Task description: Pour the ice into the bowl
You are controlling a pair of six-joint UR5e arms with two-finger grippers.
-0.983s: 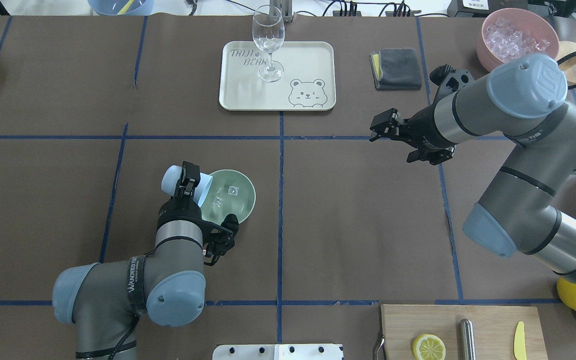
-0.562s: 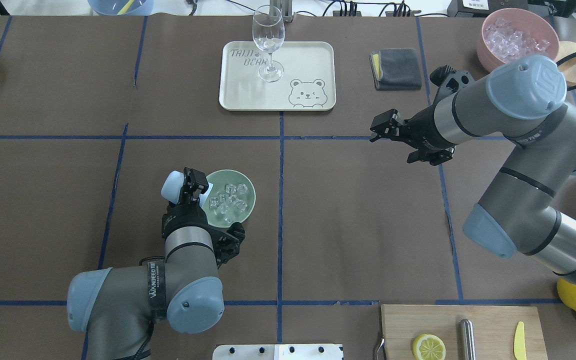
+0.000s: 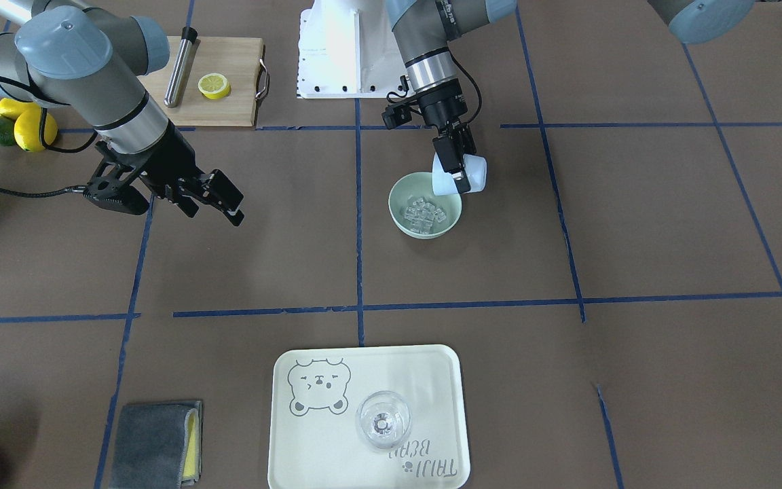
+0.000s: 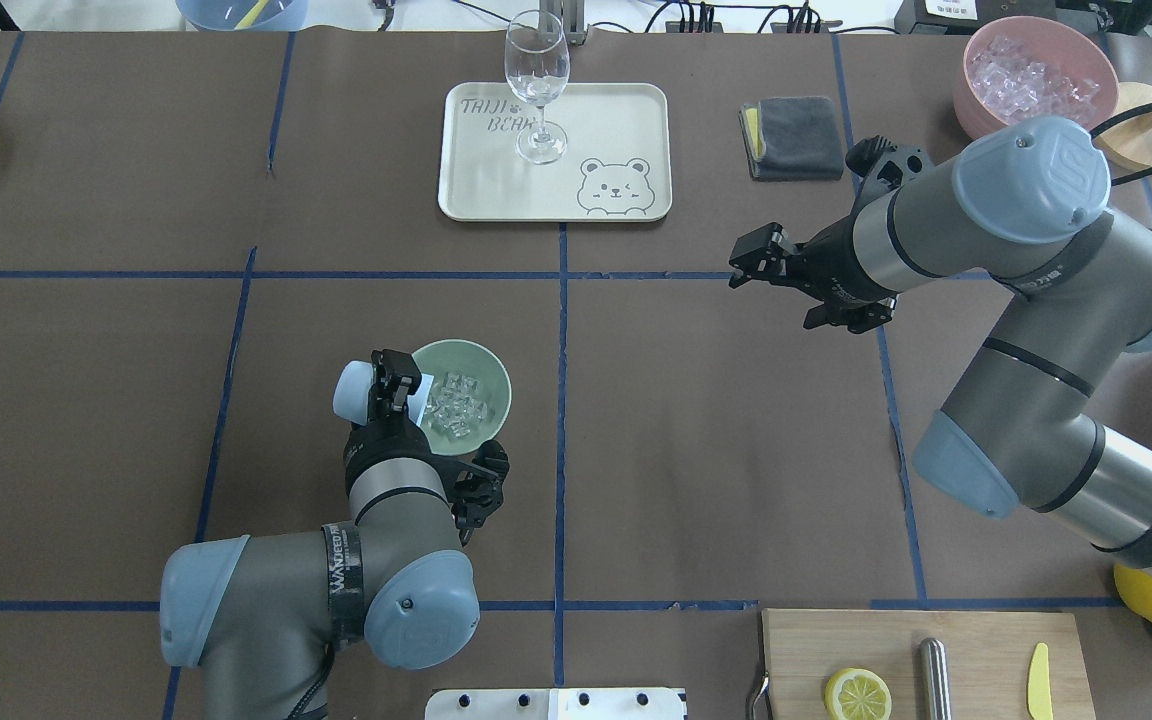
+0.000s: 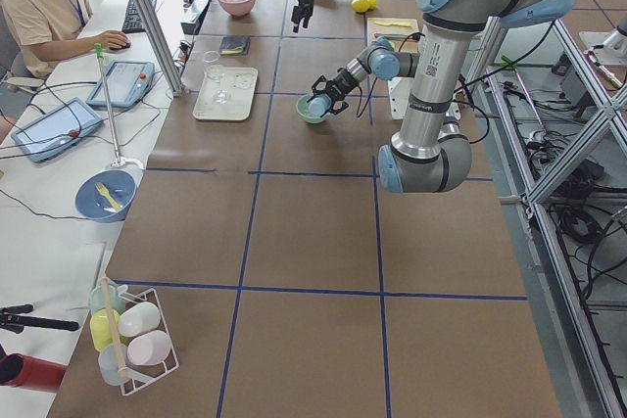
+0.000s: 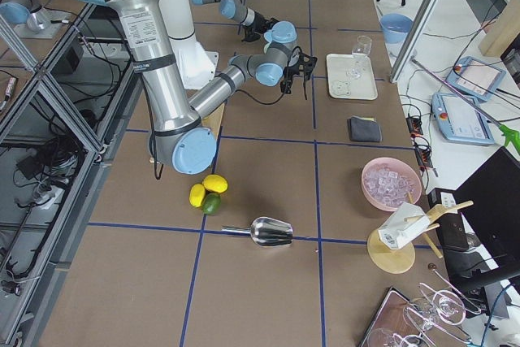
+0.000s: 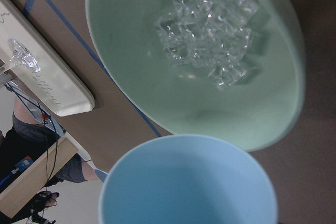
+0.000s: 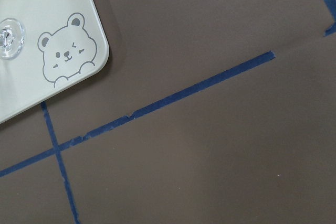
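The pale mint-green bowl [image 4: 497,383] stands left of the table's middle, and several clear ice cubes [image 4: 456,402] lie piled in it. My left gripper [image 4: 391,385] is shut on a light blue cup [image 4: 352,390], which it holds tipped over the bowl's left rim. In the left wrist view the cup [image 7: 189,182] looks empty, above the bowl [image 7: 131,72] and the ice [image 7: 210,40]. In the front view the cup [image 3: 476,173] hangs over the bowl [image 3: 425,233]. My right gripper [image 4: 748,262] is open and empty, far to the right.
A cream tray [image 4: 626,110] with a wine glass [image 4: 536,85] sits at the back centre. A grey cloth [image 4: 796,135] and a pink bowl of ice [image 4: 1036,70] are at the back right. A cutting board with a lemon half [image 4: 856,693] is at the front right.
The cup has tipped further, and ice has gone from a cube or two in the bowl to a pile. My left arm has shifted right. The right arm has drifted slightly left.
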